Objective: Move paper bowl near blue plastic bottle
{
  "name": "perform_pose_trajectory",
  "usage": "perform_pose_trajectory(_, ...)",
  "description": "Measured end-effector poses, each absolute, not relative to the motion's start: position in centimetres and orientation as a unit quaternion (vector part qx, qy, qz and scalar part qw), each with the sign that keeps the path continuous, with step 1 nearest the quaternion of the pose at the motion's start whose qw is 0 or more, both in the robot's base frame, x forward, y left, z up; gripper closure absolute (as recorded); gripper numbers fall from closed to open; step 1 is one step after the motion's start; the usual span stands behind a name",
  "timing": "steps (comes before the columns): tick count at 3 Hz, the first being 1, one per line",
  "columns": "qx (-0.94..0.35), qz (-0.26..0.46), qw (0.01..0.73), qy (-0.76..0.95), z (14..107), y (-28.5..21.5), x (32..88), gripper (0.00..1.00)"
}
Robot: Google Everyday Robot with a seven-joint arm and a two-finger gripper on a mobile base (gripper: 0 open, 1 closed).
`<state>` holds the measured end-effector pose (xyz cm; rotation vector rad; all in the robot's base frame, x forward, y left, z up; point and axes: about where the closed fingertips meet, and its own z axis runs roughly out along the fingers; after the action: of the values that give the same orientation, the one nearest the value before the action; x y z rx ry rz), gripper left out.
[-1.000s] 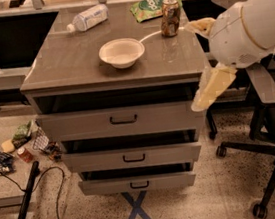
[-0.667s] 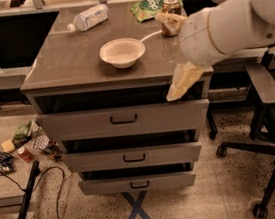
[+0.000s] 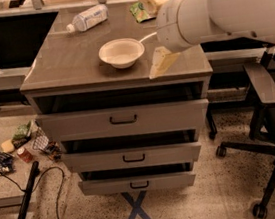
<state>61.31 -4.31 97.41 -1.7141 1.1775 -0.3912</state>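
Currently gripper (image 3: pixel 147 34) just right of paper bowl (image 3: pixel 121 52); fingers (image 3: pixel 162 60) spread wide, holding nothing.

legible text: none | blue plastic bottle (image 3: pixel 87 18), far left on cabinet top (image 3: pixel 66 65): white and pale-blue label, print unreadable | green packet (image 3: pixel 138 11), far side: print unreadable | floor, near side, before drawers (image 3: pixel 123 119): blue X mark (image 3: pixel 136 210) | gripper (image 3: pixel 152 35): above cabinet top, just right of paper bowl (image 3: pixel 121 52), fingers spread, unmarked

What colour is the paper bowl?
The paper bowl is plain off-white, clearest in the camera view; the gripper hangs beside it.
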Motion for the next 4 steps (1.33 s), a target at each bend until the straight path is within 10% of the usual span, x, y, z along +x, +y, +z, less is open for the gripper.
perform_pose_trajectory(4, -0.754, -0.217, 0.462, 0.414, 92.8, -3.5, 71.5, 0.00)
